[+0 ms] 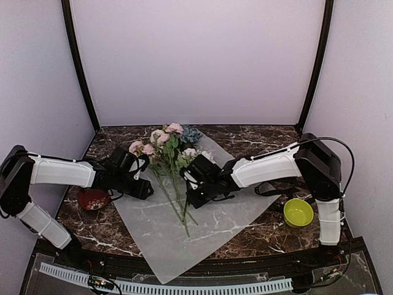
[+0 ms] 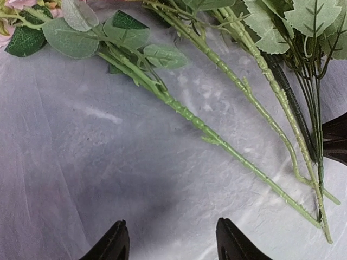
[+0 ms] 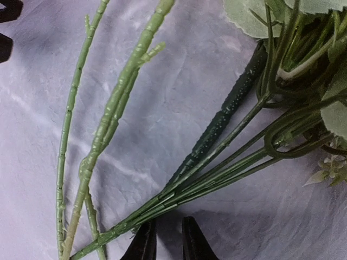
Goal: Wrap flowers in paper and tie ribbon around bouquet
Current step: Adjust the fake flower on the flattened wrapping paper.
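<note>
flowers (image 1: 167, 147): pink, white and blue-grey bunch; lay on the paper, blooms toward the far side, stems fanned toward the near edge.
paper (image 1: 215, 227): frosted sheet; spread flat on the dark marble desk (image 1: 258, 138), one corner past the near edge.
left pincer (image 2: 172, 241): spread wide, nothing between; over bare paper beside the pale stems.
right pincer (image 3: 168, 238): fingers nearly together, tips at the thin dark stems; a pinch could not be told.
red bowl (image 1: 92, 200): left of paper.
green bowl (image 1: 298, 212): right of paper.
</note>
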### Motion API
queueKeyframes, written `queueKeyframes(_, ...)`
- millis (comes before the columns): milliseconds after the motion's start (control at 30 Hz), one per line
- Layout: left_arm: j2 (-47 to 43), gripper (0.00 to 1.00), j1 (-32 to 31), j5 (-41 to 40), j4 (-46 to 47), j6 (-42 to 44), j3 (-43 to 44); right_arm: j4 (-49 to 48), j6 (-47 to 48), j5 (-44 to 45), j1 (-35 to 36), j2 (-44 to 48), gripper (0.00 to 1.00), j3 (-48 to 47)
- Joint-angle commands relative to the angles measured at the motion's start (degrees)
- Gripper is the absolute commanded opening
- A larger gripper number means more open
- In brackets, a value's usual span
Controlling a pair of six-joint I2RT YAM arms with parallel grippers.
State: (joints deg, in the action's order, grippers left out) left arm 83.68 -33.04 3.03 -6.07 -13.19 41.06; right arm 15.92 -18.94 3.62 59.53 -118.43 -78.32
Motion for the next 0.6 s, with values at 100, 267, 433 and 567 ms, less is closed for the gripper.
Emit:
queueKeyframes(100, 2.43, 0.56, -1.04, 0.76, 4.97, -1.94, -2.74, -2.87, 0.43, -2.61, 0.77, -1.1, 0.17, -3.58)
queueKeyframes(267, 1.91, 0.55, -1.15, 1.77, 6.33, -2.19, -3.79, -1.73, 2.17, -2.44, 0.58, 4.03, 0.17, -2.46)
queueKeyframes(433, -1.05, 0.55, -1.17, 1.1, 4.74, -1.94, -3.15, 1.72, 0.82, 1.15, -3.54, 12.71, 0.17, 3.89)
queueKeyframes(567, -3.71, 0.56, -1.15, 0.35, 1.35, -3.2, -2.64, 7.14, -1.34, 5.68, -8.88, 18.0, 0.21, 8.73)
